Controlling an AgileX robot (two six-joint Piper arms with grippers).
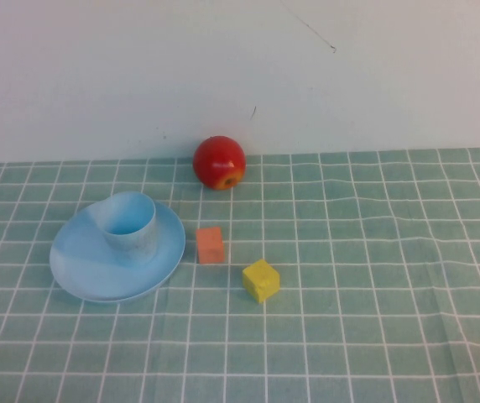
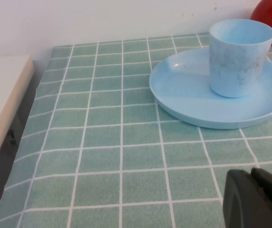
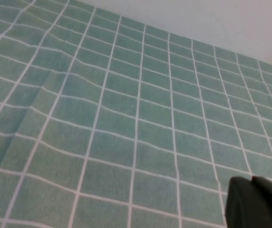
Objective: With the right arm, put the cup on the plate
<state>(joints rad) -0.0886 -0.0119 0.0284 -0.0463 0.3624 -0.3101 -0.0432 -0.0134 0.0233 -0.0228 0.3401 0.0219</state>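
Green checked cloth covers your bench (image 1: 374, 252), with a plain white wall behind it.

Item 1: the plate (image 1: 80, 273), round, shallow, light blue, lying flat on the cloth. Take it as your landmark.

Item 2: the cup (image 1: 128, 227), a light blue tumbler, standing upright on the plate with its mouth up, set toward the plate's far, wall-side half. In the left wrist view you see the cup (image 2: 240, 57) resting on the plate (image 2: 183, 90), with nothing gripping it.

Item 3: a red apple (image 1: 219, 162), beyond the plate toward the wall, apart from it.

Item 4: an orange cube (image 1: 211, 244), just beside the plate's rim on the right.

Item 5: a yellow cube (image 1: 261, 280), farther from the plate than the orange cube and nearer you.

Item 6: the left gripper (image 2: 257, 199), a dark shape over bare cloth near the plate, holding nothing you can see; you cannot tell how wide its fingers stand.

Item 7: the right gripper (image 3: 257, 202), a dark shape over bare cloth with the plate out of its view; its fingers cannot be judged either.
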